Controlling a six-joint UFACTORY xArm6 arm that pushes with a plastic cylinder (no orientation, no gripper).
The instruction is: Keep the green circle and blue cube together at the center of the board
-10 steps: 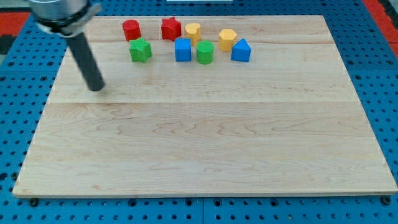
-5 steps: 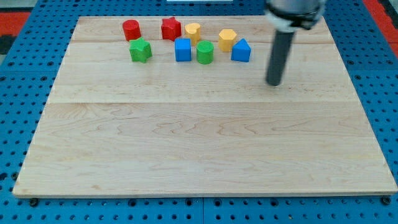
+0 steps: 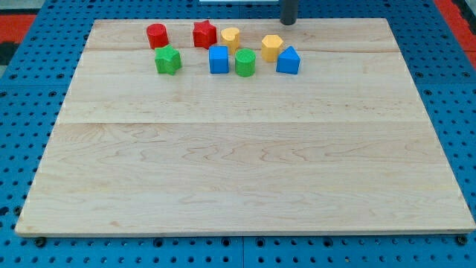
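- Behind the block row, at the far edge, my tip (image 3: 288,22) touches nothing.
- Pushing the green circle (image 3: 245,63) and blue cube (image 3: 219,59) nearward could split them, or drag the yellow block (image 3: 230,37) along.

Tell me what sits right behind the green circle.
Behind the green circle, toward the view's top, sits a yellow block. My tip is farther back, rightward.

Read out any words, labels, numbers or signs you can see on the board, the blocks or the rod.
None: no text, number or sign shows anywhere.
The wooden board is plain wood grain.
The blocks, such as the green circle and blue cube, have bare faces.
My tip, at the view's top, is unmarked.
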